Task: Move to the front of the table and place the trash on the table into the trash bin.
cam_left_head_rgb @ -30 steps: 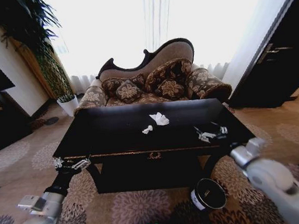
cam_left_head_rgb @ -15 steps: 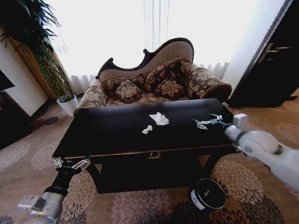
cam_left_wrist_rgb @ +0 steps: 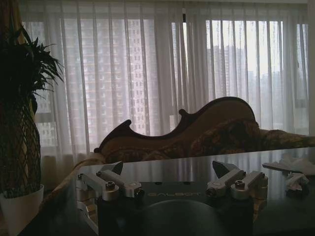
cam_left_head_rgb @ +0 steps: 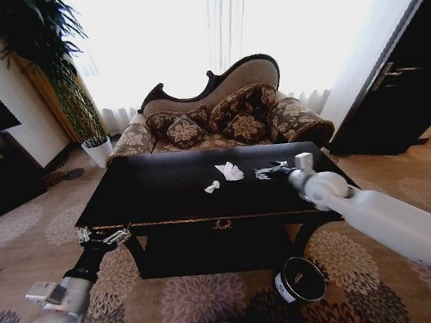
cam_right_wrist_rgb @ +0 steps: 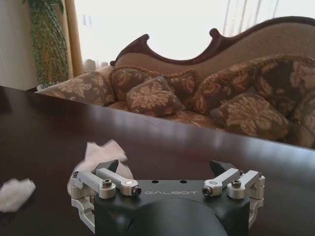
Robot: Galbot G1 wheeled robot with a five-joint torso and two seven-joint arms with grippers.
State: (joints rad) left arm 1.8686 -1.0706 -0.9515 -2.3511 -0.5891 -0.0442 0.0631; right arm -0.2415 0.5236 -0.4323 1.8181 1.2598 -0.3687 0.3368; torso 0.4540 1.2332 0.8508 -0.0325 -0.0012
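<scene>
You see the bigger paper wad [cam_right_wrist_rgb: 101, 156] partly hidden behind the right gripper [cam_right_wrist_rgb: 166, 173]. The smaller wad [cam_right_wrist_rgb: 15, 193] is cut by the picture's edge. The trash bin [cam_left_head_rgb: 300, 279] hides its own floor.

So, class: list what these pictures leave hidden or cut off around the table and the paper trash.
- Larger paper wad: right wrist view, part hidden behind the right gripper.
- Trash bin: head view, its inside too dark to read.
- Smaller paper wad: left wrist view, dim and blurred on the table.

Head high; wrists low; shared table [cam_left_head_rgb: 165, 192].
</scene>
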